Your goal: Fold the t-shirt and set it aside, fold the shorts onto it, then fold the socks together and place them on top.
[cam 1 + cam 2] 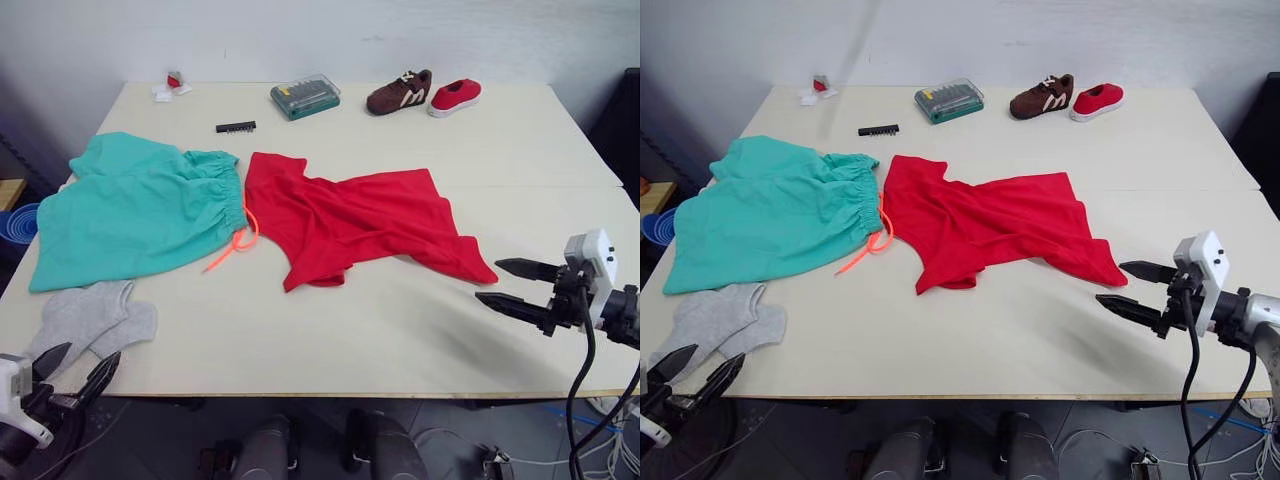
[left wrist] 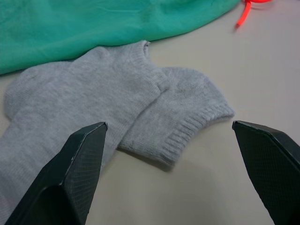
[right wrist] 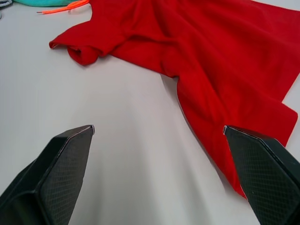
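Two socks (image 1: 92, 318), one shorts (image 1: 135, 210), one t-shirt (image 1: 360, 225), two shoes (image 1: 423, 94).

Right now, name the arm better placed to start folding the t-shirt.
Right. Its open tool sits just off the t-shirt's near corner, pointing at it. The left tool sits at the socks, across the table.

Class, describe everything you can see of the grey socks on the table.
The socks are a pair of short, plain light grey ones in soft knit with ribbed cuffs. They lie flat and unfolded, one overlapping the other, near the table's front edge on the robot's left, right beside the hem of the shorts. The left gripper hangs open before them.
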You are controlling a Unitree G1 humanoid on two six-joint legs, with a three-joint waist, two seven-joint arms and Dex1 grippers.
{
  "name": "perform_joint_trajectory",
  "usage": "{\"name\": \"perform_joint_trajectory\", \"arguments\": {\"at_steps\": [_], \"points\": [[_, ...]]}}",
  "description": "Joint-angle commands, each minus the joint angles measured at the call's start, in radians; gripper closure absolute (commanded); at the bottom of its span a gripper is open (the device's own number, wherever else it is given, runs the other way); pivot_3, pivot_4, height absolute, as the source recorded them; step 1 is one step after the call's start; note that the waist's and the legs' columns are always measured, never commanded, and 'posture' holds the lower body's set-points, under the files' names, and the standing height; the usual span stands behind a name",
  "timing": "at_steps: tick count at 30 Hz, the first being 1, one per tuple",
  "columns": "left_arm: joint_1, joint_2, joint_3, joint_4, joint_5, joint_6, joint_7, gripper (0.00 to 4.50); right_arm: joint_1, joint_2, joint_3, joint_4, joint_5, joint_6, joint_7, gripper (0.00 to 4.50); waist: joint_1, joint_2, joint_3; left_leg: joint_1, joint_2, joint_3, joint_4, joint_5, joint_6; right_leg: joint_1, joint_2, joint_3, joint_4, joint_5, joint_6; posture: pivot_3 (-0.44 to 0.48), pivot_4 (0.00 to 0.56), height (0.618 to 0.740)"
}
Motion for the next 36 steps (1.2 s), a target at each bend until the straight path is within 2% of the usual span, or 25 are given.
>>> {"name": "perform_joint_trajectory", "arguments": {"at_steps": [1,17,24,27,30,33,36], "points": [[0.009,0.003,0.01,-0.005,-0.012,-0.004,0.008,0.02,-0.011,0.001,-0.012,-0.012,0.01,-0.011,0.004,0.0,-0.002,0.0,0.0,0.0,0.0,0.0,0.0,0.0,0.0,0.0,0.0,0.0,0.0,0.0,0.0,0.0,0.15,0.74],[0.0,0.025,-0.038,-0.056,-0.013,0.025,0.007,0.02,0.018,-0.008,-0.034,-0.03,0.008,-0.009,-0.01,0.0,-0.001,0.0,0.0,0.0,0.0,0.0,0.0,0.0,0.0,0.0,0.0,0.0,0.0,0.0,0.0,0.0,0.15,0.74],[-0.056,0.107,-0.137,-0.169,-0.027,0.085,-0.02,0.02,0.037,-0.002,-0.061,-0.078,0.011,-0.015,-0.045,0.0,0.002,0.0,0.0,0.0,0.0,0.0,0.0,0.0,0.0,0.0,0.0,0.0,0.001,0.0,0.0,0.0,0.15,0.74],[-0.146,0.167,-0.204,-0.239,-0.089,0.18,-0.019,0.02,0.051,0.012,-0.082,-0.159,0.044,0.008,-0.074,0.0,0.004,0.0,0.0,0.0,0.0,0.0,0.0,0.0,0.0,0.0,0.0,0.0,0.001,0.0,0.0,0.0,0.15,0.74],[-0.299,0.245,-0.297,-0.274,-0.121,0.295,0.008,0.02,0.071,0.024,-0.098,-0.241,0.077,0.034,-0.106,0.0,0.005,0.0,0.0,0.0,0.0,0.0,0.001,0.001,-0.001,0.0,0.0,0.0,0.003,0.0,0.0,0.0,0.15,0.74],[-0.52,0.302,-0.439,-0.266,-0.109,0.402,0.044,0.02,0.093,0.04,-0.102,-0.317,0.098,0.054,-0.144,0.0,0.004,0.001,0.0,0.001,0.0,0.0,0.001,0.004,0.001,0.001,0.0,0.0,0.004,0.001,0.001,0.0,0.15,0.74],[-0.783,0.303,-0.629,-0.202,-0.065,0.506,0.063,0.02,0.109,0.057,-0.094,-0.381,0.1,0.058,-0.19,0.0,0.005,0.0,0.0,0.001,-0.001,0.0,0.001,0.008,-0.001,0.001,0.0,0.0,0.005,0.001,0.002,0.0,0.15,0.74]]}}
